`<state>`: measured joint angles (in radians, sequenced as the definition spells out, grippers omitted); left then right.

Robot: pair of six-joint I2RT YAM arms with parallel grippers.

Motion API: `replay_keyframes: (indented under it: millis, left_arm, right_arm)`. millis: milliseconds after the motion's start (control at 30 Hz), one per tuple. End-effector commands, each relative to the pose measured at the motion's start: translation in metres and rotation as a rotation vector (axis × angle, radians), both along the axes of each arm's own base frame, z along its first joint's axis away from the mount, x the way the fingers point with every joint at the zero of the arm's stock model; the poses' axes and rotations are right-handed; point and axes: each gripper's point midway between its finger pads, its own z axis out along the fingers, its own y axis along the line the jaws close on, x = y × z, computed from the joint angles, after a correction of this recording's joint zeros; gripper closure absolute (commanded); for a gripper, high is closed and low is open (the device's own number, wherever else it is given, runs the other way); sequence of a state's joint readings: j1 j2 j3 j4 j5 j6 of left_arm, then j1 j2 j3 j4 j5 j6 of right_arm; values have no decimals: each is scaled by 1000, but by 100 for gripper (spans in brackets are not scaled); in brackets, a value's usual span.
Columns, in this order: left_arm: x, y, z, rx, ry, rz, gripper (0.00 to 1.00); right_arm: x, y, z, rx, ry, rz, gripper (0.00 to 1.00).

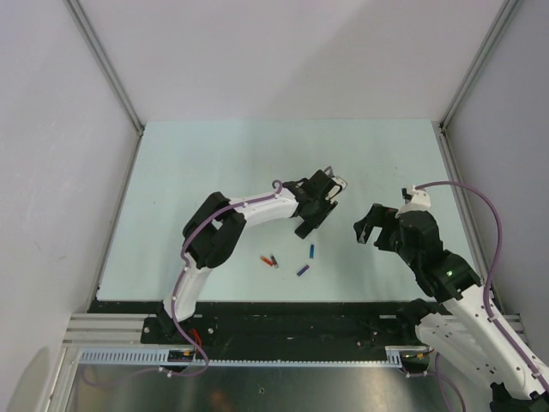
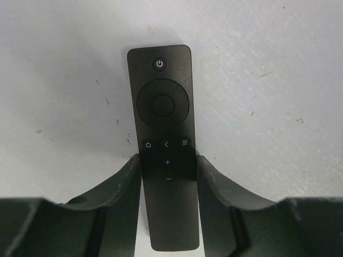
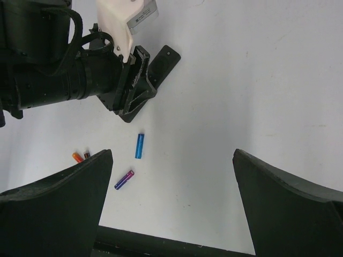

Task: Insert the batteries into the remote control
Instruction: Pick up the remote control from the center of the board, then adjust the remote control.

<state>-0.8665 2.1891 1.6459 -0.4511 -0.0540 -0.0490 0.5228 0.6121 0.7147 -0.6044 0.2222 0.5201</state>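
Seen from above, the remote point(image 2: 163, 107) is nearly lost. It is black against the black left gripper point(image 1: 313, 213), and I can't pick out its outline there. The left wrist camera shows it clearly: it lies flat on the desk point(image 1: 214, 163), buttons up. The gripper is clamped on its lower half, with a finger point(image 2: 126, 187) against each long edge and no gap showing.

The batteries point(image 3: 139, 145) lie loose on the desk nearer the arm bases, apart from the remote. From above they are only coloured specks. The right wrist camera shows a blue one and a purple-blue one. It also shows an orange one partly behind a finger, with a dark stub beside it that I can't make out.

The left arm reaches forward with its elbow bent and its forearm swung to the right. The right arm leans in from the right. The right gripper point(image 3: 171, 187) hangs beside the left one, fingers spread wide with nothing between them.
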Motion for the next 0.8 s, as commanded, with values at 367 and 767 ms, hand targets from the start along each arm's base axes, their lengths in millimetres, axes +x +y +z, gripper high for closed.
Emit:
replay_keyframes:
  millis: [367, 767]
  left_arm:
    - [-12, 3, 258, -802, -122, 32, 88]
    - [-102, 50, 342, -1453, 9, -180, 89]
  right_arm:
    - [6, 14, 53, 173, -145, 7, 0]
    - [-28, 100, 108, 517, -268, 500, 0]
